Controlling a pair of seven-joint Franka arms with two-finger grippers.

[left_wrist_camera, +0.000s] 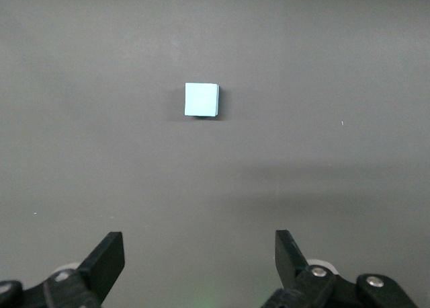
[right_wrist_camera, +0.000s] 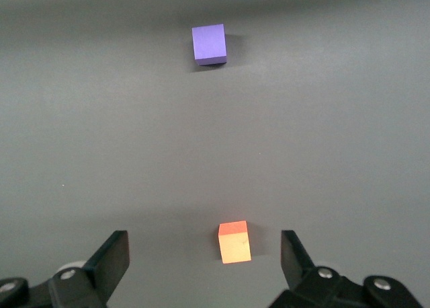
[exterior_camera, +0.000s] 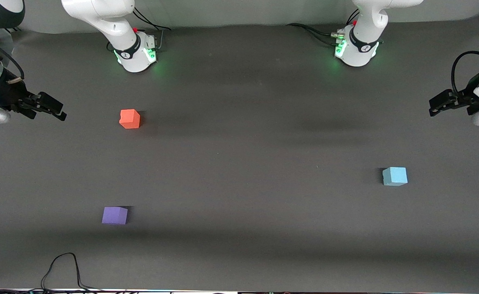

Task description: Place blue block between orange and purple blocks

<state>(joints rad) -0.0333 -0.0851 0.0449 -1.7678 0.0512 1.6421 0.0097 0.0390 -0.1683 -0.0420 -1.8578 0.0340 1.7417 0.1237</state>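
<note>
We see the blue block (exterior_camera: 395, 176) on the counter (exterior_camera: 247, 163) toward the left arm's end, well apart from the others. The orange block (exterior_camera: 130, 119) sits at twelve o'clock from the purple block (exterior_camera: 114, 215), toward the right arm's end. The left pincer (exterior_camera: 437, 105) and right pincer (exterior_camera: 57, 111) hang spread wide and empty over the counter's ends.

Dark grey desk (exterior_camera: 239, 155) covering whole work area, matte, looking like a mat. Thin black cable (exterior_camera: 61, 269) looping along desk edge nearest front camera, toward right arm's end. Pale wall strip (exterior_camera: 231, 12) running along top.
</note>
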